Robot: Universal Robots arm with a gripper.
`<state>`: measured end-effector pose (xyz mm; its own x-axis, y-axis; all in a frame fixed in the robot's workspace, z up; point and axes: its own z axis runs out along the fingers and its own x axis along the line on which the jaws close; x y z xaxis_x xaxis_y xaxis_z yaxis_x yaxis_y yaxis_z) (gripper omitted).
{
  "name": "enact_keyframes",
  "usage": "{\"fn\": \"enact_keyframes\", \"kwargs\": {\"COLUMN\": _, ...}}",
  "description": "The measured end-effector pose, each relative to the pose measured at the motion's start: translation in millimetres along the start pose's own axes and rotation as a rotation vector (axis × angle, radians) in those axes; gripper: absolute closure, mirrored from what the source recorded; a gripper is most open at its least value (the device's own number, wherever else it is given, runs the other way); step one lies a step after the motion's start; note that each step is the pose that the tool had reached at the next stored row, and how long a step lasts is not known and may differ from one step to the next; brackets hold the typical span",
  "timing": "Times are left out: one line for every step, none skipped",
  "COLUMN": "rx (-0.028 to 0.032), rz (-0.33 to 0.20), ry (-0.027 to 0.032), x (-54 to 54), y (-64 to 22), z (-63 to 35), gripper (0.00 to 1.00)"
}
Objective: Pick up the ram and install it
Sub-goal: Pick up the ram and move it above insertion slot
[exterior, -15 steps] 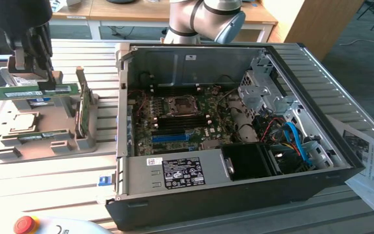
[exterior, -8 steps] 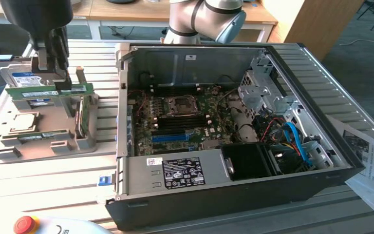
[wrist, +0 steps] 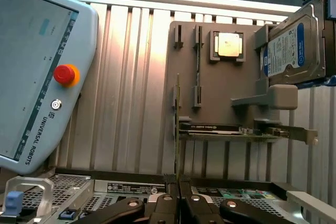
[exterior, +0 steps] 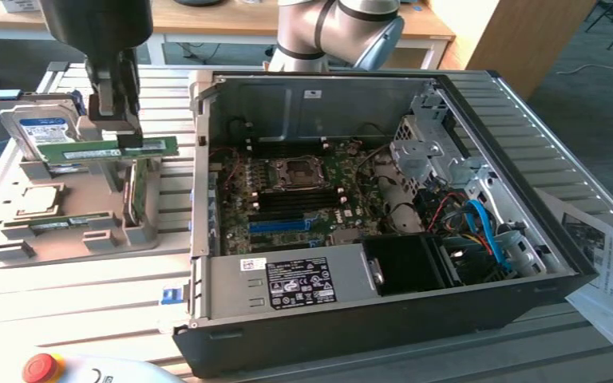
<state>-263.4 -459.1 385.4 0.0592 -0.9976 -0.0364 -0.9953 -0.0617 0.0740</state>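
Note:
My gripper [exterior: 124, 137] hangs above the grey parts holder [exterior: 93, 239] at the exterior view's left and is shut on the ram [exterior: 115, 149], a slim green stick held level and lifted off the holder. In the wrist view the ram [wrist: 177, 129] shows edge-on as a thin line running out from between the black fingertips of the gripper [wrist: 178, 195]. A second, similar stick [exterior: 73, 221] lies in the holder's front slot. The open computer case [exterior: 562, 275] sits to the exterior view's right, with the motherboard [exterior: 285, 191] and its dark memory slots [exterior: 285, 209] exposed.
The holder also carries a silver hard drive [exterior: 41, 132] with a blue-white label, a processor chip [exterior: 35, 199] and an upright green expansion card [exterior: 134, 191]. The case's wall [exterior: 202, 159] stands between holder and motherboard. A teach pendant [wrist: 37, 72] with a red stop button [exterior: 42, 366] lies nearby.

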Motion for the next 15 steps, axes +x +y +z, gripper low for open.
{"fn": "enact_keyframes", "kwargs": {"rx": 0.0001, "rz": 0.0, "ry": 0.0, "x": 0.4, "y": -3.1, "z": -0.2, "gripper": 0.88}}
{"fn": "enact_keyframes", "kwargs": {"rx": 0.0001, "rz": 0.0, "ry": 0.0, "x": 0.8, "y": -6.3, "z": -0.5, "gripper": 0.88}}
{"fn": "enact_keyframes", "kwargs": {"rx": 0.0001, "rz": -0.001, "ry": 0.0, "x": 1.3, "y": -9.4, "z": -0.7, "gripper": 0.88}}
{"fn": "enact_keyframes", "kwargs": {"rx": 0.0001, "rz": -0.001, "ry": 0.0, "x": 1.7, "y": -12.5, "z": -0.9, "gripper": 0.88}}
{"fn": "enact_keyframes", "kwargs": {"rx": 0.0001, "rz": -0.001, "ry": 0.0, "x": 2.2, "y": -15.6, "z": -1.2, "gripper": 0.88}}
{"fn": "enact_keyframes", "kwargs": {"rx": 0.0001, "rz": -0.001, "ry": 0.0, "x": 3.0, "y": -21.6, "z": -1.6, "gripper": 0.88}}
{"fn": "enact_keyframes", "kwargs": {"rx": 0.0, "rz": -0.002, "ry": 0.0001, "x": 3.5, "y": -24.7, "z": -1.9, "gripper": 0.88}}
{"fn": "enact_keyframes", "kwargs": {"rx": 0.0, "rz": -0.002, "ry": 0.0001, "x": 3.9, "y": -27.7, "z": -2.2, "gripper": 0.88}}
{"fn": "enact_keyframes", "kwargs": {"rx": -0.0001, "rz": -0.002, "ry": 0.0001, "x": 4.3, "y": -30.8, "z": -2.4, "gripper": 0.88}}
{"fn": "enact_keyframes", "kwargs": {"rx": 0.0, "rz": -0.002, "ry": 0.0001, "x": 4.7, "y": -33.8, "z": -2.6, "gripper": 0.88}}
{"fn": "enact_keyframes", "kwargs": {"rx": -0.0001, "rz": -0.003, "ry": 0.0002, "x": 5.1, "y": -36.9, "z": -2.9, "gripper": 0.88}}
{"fn": "enact_keyframes", "kwargs": {"rx": -0.0001, "rz": -0.003, "ry": 0.0002, "x": 5.5, "y": -39.8, "z": -3.2, "gripper": 0.88}}
{"fn": "enact_keyframes", "kwargs": {"rx": 0.0, "rz": -0.003, "ry": 0.0001, "x": 5.9, "y": -43.1, "z": -3.4, "gripper": 0.88}}
{"fn": "enact_keyframes", "kwargs": {"rx": 0.0, "rz": -0.003, "ry": 0.0001, "x": 6.3, "y": -46.1, "z": -3.6, "gripper": 0.88}}
{"fn": "enact_keyframes", "kwargs": {"rx": 0.0, "rz": -0.003, "ry": 0.0002, "x": 6.7, "y": -49.1, "z": -3.8, "gripper": 0.88}}
